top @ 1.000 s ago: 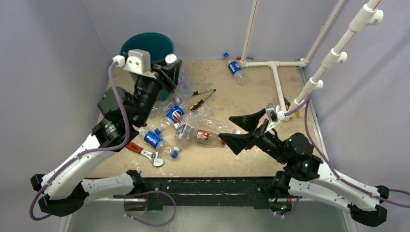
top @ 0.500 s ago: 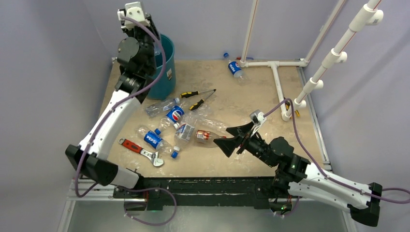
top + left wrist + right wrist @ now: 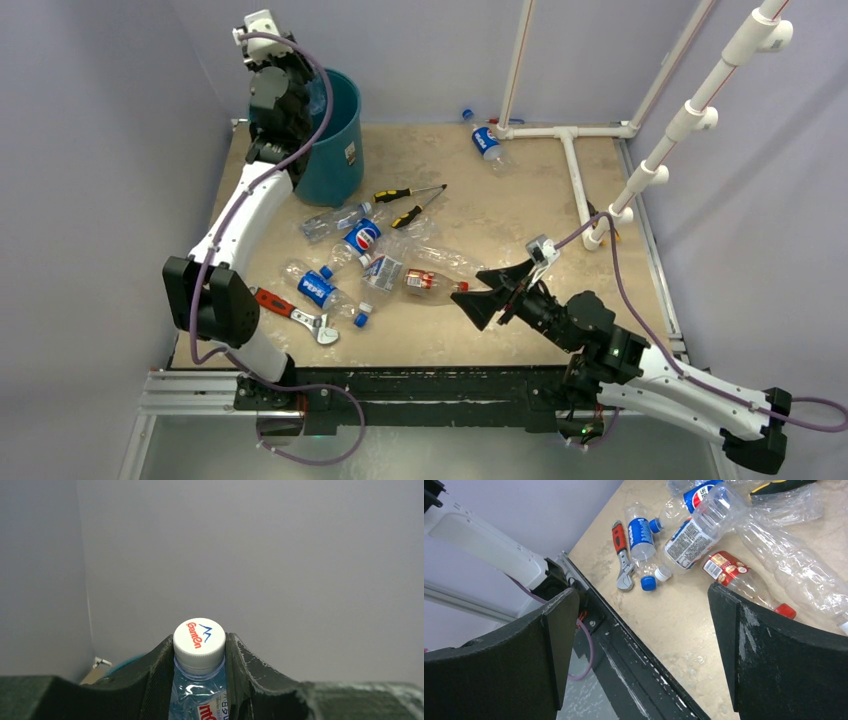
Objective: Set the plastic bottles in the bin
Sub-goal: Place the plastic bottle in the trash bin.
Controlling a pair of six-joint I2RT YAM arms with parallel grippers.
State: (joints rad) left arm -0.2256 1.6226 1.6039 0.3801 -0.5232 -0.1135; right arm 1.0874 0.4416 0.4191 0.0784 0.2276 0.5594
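Note:
The teal bin [image 3: 335, 135] stands at the table's back left. My left gripper [image 3: 305, 95] is raised over its rim, shut on a clear bottle with a white cap [image 3: 198, 639], jaws pinching the neck. Several plastic bottles lie mid-table: two Pepsi ones [image 3: 361, 236] [image 3: 317, 288], a white-label one [image 3: 383, 272], a red-label one [image 3: 425, 282] that also shows in the right wrist view [image 3: 729, 570]. Another Pepsi bottle [image 3: 486, 142] lies at the back. My right gripper [image 3: 480, 287] is open and empty, just right of the red-label bottle's cap.
Two yellow-and-black screwdrivers [image 3: 412, 192] lie right of the bin. A red-handled wrench [image 3: 292, 312] lies near the front left edge. A white pipe frame [image 3: 575, 160] runs along the back right. The black front rail [image 3: 644, 665] is close under my right gripper.
My left arm has swung back and slightly down, carrying the bottle to above the bin. My right gripper has dropped lower and shifted slightly toward the red-label bottle.

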